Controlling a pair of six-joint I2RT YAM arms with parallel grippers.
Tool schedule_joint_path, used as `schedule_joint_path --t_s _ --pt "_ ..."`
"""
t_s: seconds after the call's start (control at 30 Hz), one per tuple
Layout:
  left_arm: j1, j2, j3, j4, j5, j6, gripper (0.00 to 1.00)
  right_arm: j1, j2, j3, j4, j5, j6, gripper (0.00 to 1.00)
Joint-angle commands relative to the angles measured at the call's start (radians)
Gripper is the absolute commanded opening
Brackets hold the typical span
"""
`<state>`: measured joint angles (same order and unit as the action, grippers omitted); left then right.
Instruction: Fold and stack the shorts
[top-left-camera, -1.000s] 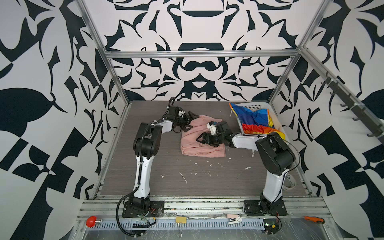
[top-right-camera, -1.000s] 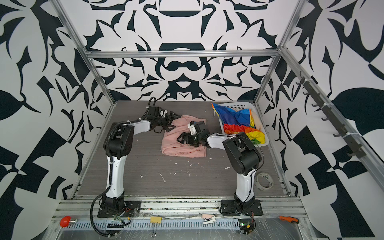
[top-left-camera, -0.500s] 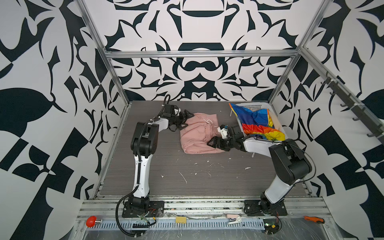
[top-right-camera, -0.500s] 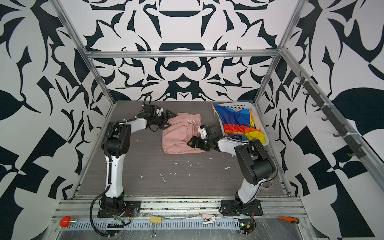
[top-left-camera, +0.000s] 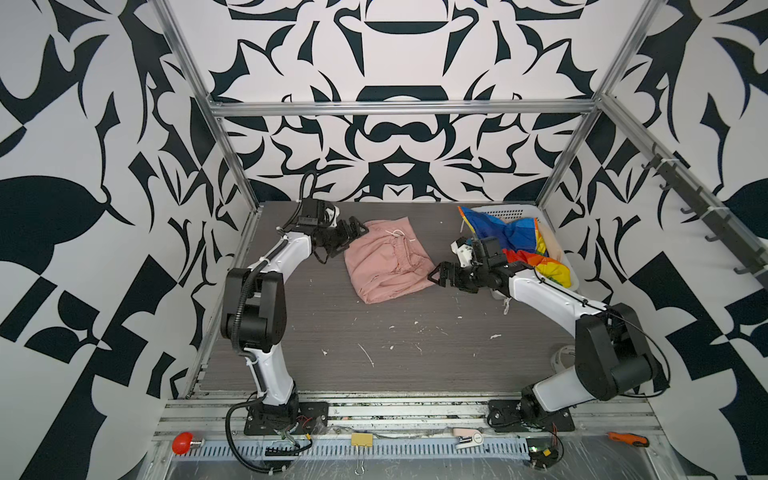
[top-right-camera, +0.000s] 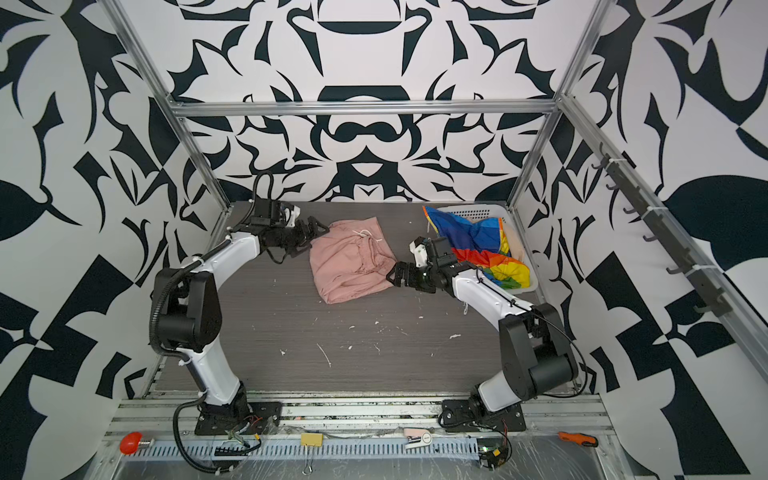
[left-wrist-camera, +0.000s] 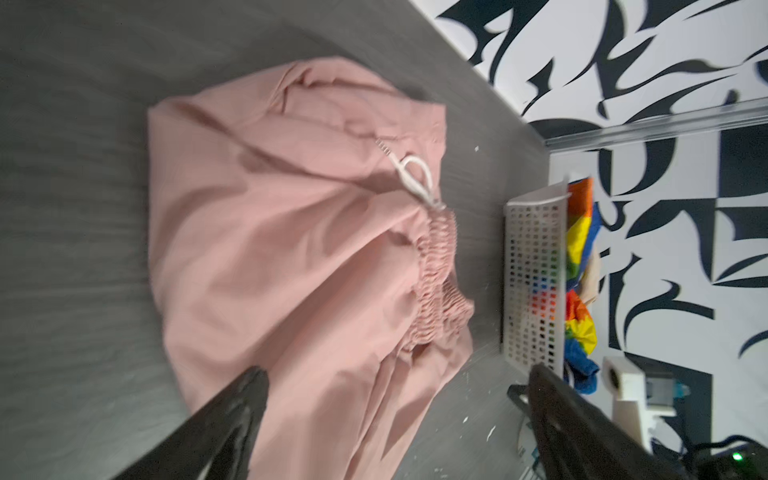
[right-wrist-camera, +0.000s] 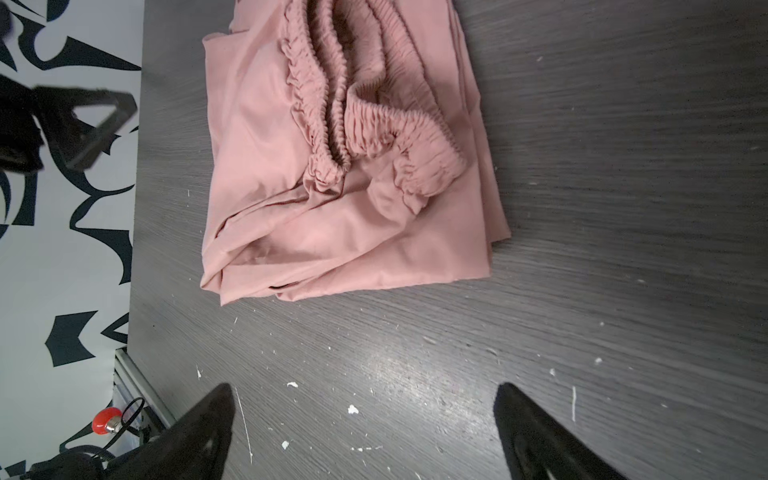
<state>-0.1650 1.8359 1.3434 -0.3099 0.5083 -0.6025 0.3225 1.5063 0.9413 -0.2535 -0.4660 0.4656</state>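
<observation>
Salmon-pink shorts (top-left-camera: 388, 259) lie folded near the surface's (top-left-camera: 374, 332) far edge. Left gripper (top-left-camera: 353, 237) and right gripper (top-left-camera: 437, 277) flank them, jaws wide, empty. Of the wrist views, only the left catches the basket (left-wrist-camera: 534, 270) and rainbow-striped shorts (left-wrist-camera: 579, 324).

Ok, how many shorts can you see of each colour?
Pink shorts: 1
Rainbow shorts: 1
Beige shorts: 1, only a bit showing in the basket
Total: 3
</observation>
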Motion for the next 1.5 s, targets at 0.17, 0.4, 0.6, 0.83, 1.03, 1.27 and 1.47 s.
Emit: schedule_joint_path --t_s 0.17,0.4,0.6,0.83,1.03,1.27,1.47 --pt "0.014 0.072 -0.081 -0.126 0.005 0.063 0.99 -0.002 -0.014 0.025 -0.039 0.001 -0.020 0.99" --pt "0.013 0.200 -0.010 -0.189 -0.034 0.101 0.95 -0.003 -0.073 -0.008 -0.039 0.019 -0.025 1.00" --pt "0.013 0.260 0.110 -0.310 -0.112 0.193 0.45 -0.007 -0.099 -0.013 -0.045 0.024 -0.028 0.99" --pt "0.031 0.291 0.333 -0.576 -0.385 0.436 0.00 -0.007 -0.107 -0.013 -0.038 0.024 -0.021 0.99" --pt "0.091 0.323 0.462 -0.608 -0.609 0.647 0.00 -0.007 -0.086 -0.020 -0.011 0.002 -0.001 0.99" --pt "0.192 0.434 0.656 -0.557 -0.868 0.857 0.00 -0.007 -0.084 -0.034 -0.007 -0.020 0.013 0.99" --pt "0.244 0.564 0.839 -0.491 -0.947 0.985 0.00 -0.008 -0.058 0.005 -0.061 -0.020 -0.017 0.99"
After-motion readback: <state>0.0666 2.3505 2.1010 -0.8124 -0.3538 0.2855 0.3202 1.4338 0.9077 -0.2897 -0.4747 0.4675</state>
